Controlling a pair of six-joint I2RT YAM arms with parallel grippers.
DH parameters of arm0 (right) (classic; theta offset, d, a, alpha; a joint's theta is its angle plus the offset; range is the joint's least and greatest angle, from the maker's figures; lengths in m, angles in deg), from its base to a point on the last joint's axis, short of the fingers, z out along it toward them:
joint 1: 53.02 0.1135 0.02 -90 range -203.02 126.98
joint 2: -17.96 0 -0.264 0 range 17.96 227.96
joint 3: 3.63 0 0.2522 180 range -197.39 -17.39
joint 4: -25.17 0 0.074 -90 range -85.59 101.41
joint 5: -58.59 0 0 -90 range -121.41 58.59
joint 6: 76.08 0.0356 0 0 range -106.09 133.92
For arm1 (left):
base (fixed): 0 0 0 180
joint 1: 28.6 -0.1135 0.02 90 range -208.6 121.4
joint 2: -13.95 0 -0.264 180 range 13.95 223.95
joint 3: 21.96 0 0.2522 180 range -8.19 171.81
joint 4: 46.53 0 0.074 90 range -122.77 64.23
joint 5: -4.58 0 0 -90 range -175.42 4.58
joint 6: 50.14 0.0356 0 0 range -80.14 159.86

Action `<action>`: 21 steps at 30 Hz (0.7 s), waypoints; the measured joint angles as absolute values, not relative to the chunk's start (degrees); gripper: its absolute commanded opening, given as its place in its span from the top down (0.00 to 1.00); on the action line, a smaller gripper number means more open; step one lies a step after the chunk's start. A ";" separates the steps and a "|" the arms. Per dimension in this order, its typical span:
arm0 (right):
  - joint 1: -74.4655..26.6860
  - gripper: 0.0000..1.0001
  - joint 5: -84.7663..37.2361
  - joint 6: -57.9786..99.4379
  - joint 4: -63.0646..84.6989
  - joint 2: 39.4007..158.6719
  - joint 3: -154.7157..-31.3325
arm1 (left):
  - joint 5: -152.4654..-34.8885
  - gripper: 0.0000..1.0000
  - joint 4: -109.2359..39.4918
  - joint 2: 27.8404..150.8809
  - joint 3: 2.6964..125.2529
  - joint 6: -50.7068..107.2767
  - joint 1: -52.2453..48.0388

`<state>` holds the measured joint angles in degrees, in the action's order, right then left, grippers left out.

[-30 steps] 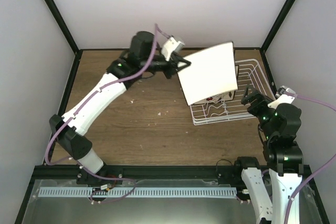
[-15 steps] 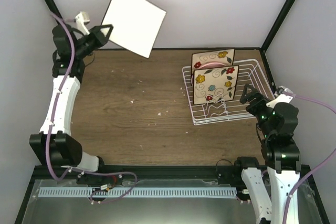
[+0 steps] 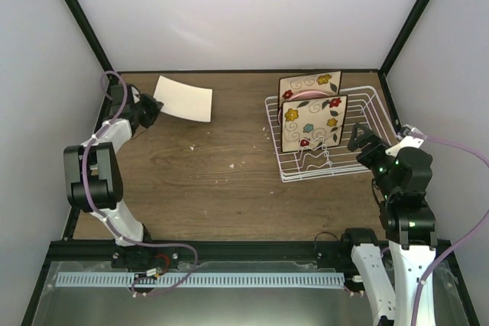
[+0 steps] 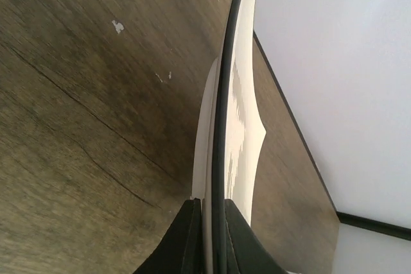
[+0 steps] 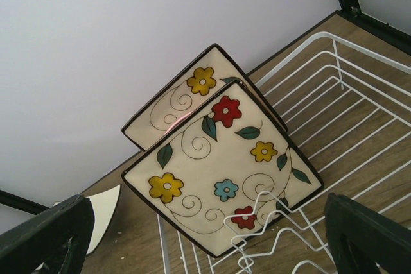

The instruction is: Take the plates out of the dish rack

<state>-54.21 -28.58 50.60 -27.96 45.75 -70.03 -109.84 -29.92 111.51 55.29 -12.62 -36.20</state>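
Two flowered square cream plates (image 3: 312, 123) stand in the white wire dish rack (image 3: 376, 122) near the spread, empty right gripper (image 3: 362, 141); the left gripper (image 3: 152, 108), clamped on a plain cream square plate (image 3: 184, 101) tilted low over the wooden table (image 3: 214, 185), could chip it if released early.

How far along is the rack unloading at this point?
Done: nothing is set down and released yet. In hand: the left gripper is shut on the plain plate, out of the dish rack and low over the far-left corner of the table. Left: two flowered plates and a pink plate between them stand in the rack; the right gripper hovers open beside it.
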 measured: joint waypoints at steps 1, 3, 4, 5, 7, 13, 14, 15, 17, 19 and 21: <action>-54.21 0.00 -28.62 50.60 -28.25 45.62 -70.03 | -109.84 0.96 -30.44 112.30 55.29 -13.08 -36.18; -54.21 0.00 -28.68 50.58 -28.88 45.42 -70.03 | -109.93 0.96 -31.97 113.26 55.29 -14.22 -35.96; -54.21 0.00 -28.68 50.58 -29.10 45.38 -70.03 | -109.88 0.96 -32.82 113.61 55.29 -14.64 -35.74; -54.21 0.00 -28.68 50.58 -29.30 45.38 -70.03 | -109.80 0.96 -33.83 113.92 55.29 -15.29 -35.41; -54.21 0.00 -28.66 50.58 -29.38 45.40 -70.03 | -109.32 0.96 -35.95 114.51 55.18 -16.60 -34.36; -54.21 0.00 -28.66 50.08 -29.58 46.40 -70.16 | -108.31 0.96 -38.90 116.30 54.48 -19.93 -29.60; -54.21 0.00 -28.68 49.90 -29.73 46.53 -70.19 | -108.27 0.96 -39.05 116.80 54.46 -20.41 -28.81; -54.21 0.00 -28.73 49.73 -29.93 46.56 -70.21 | -108.20 0.96 -39.16 117.35 54.46 -20.93 -28.07; -54.21 0.00 -28.99 49.49 -30.56 46.56 -70.47 | -108.11 0.96 -39.38 118.62 54.46 -22.02 -26.80; -54.21 0.00 -29.23 49.31 -30.96 46.56 -71.08 | -107.72 0.96 -39.27 119.71 54.46 -23.18 -25.88; -54.21 0.00 -29.49 49.14 -31.42 46.56 -71.85 | -107.35 0.96 -39.27 120.39 54.44 -24.67 -25.09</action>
<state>-54.21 -29.49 49.14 -31.42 46.56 -71.85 -107.35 -39.27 120.39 54.44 -24.67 -25.09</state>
